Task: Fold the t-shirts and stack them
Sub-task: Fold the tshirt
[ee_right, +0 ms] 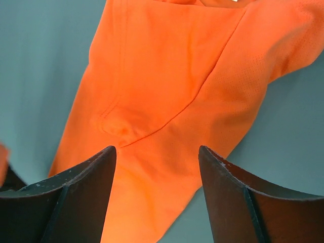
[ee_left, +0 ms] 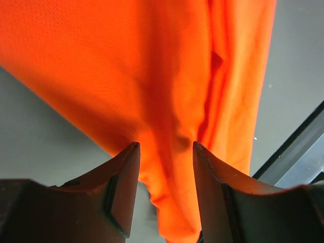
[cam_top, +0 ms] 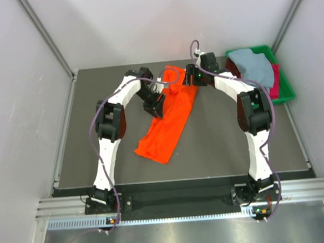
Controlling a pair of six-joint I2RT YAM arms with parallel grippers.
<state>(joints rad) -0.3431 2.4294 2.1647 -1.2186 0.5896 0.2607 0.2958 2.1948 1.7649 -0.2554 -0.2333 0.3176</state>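
The bright orange t-shirt [cam_top: 167, 121] lies in a long, partly bunched strip slanting across the middle of the dark table. My left gripper [cam_top: 157, 110] is at the shirt's left edge. In the left wrist view it [ee_left: 164, 144] is open, with a fold of orange cloth [ee_left: 172, 101] between the spread jaws. My right gripper [cam_top: 188, 78] is at the shirt's far right corner. In the right wrist view it [ee_right: 157, 148] is open over a sleeve of the orange shirt [ee_right: 172, 86]. A pale grey-blue t-shirt [cam_top: 252, 64] lies over a crimson one [cam_top: 274, 80] in the tray.
A green plastic tray [cam_top: 285, 96] stands at the back right corner of the table. Grey walls close in the left, back and right sides. A metal rail [cam_top: 184, 198] runs along the near edge by the arm bases.
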